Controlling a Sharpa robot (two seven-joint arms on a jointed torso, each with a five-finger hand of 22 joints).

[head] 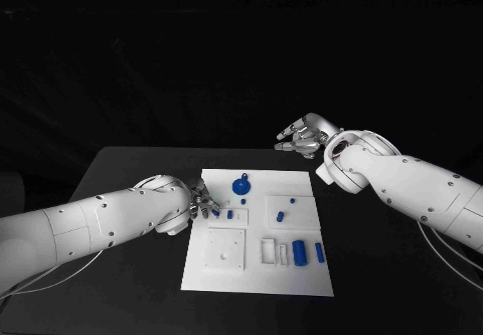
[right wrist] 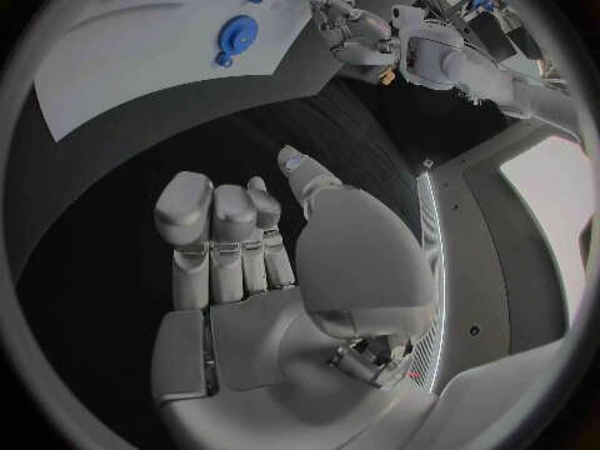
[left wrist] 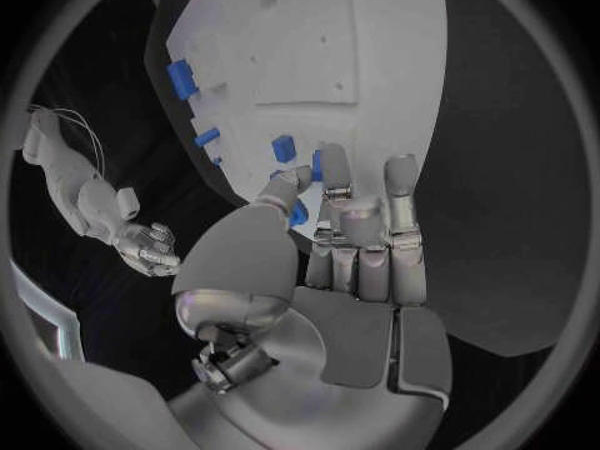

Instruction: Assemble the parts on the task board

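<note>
The white task board (head: pixel 302 279) lies mid-table with small blue parts on it. A round blue part (head: pixel 241 185) sits near its far edge, and blue pegs (head: pixel 299 252) lie toward its near right. My left hand (head: pixel 196 197) reaches over the board's left edge. In the left wrist view its fingers (left wrist: pixel 363 220) stretch out over the board (left wrist: pixel 363 60), and a blue piece (left wrist: pixel 299 213) shows between thumb and first finger; whether it is pinched is unclear. My right hand (head: pixel 307 139) hangs raised beyond the board's far right corner, fingers apart around nothing (right wrist: pixel 250 260).
Black table (head: pixel 141 174) surrounds the board on all sides. A raised white square block (head: pixel 225 248) and a small frame (head: pixel 269 251) sit on the board's near half. The right wrist view shows the board (right wrist: pixel 150 40) with the round part (right wrist: pixel 236 36).
</note>
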